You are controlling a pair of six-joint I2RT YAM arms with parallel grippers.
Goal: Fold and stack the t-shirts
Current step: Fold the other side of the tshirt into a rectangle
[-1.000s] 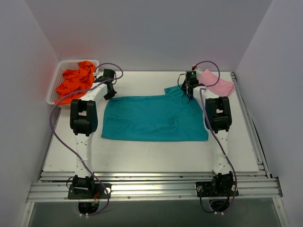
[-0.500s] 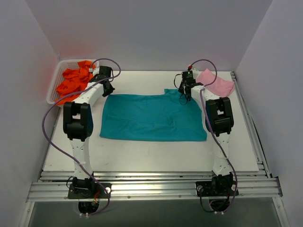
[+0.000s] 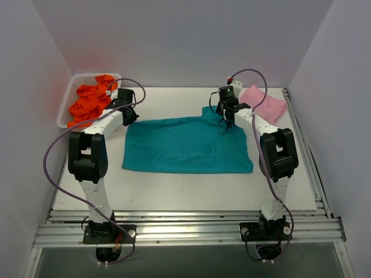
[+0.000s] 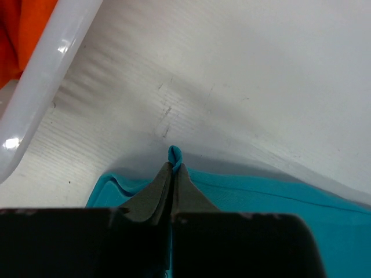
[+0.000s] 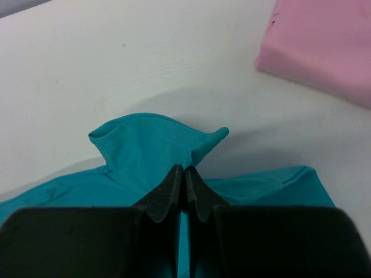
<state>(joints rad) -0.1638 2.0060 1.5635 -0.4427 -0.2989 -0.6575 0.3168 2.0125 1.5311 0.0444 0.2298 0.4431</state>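
Right hand pinches teal t-shirt, clear only in its wrist view

Bright, even overhead light; soft shadow beyond the teal t-shirt, glare on the basket rim, orange cast on far-left wall.

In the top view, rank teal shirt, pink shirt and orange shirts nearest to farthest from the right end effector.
1. Teal shirt, pinched in the right end effector.
2. Pink shirt, just to its right.
3. Orange shirts, far left corner.
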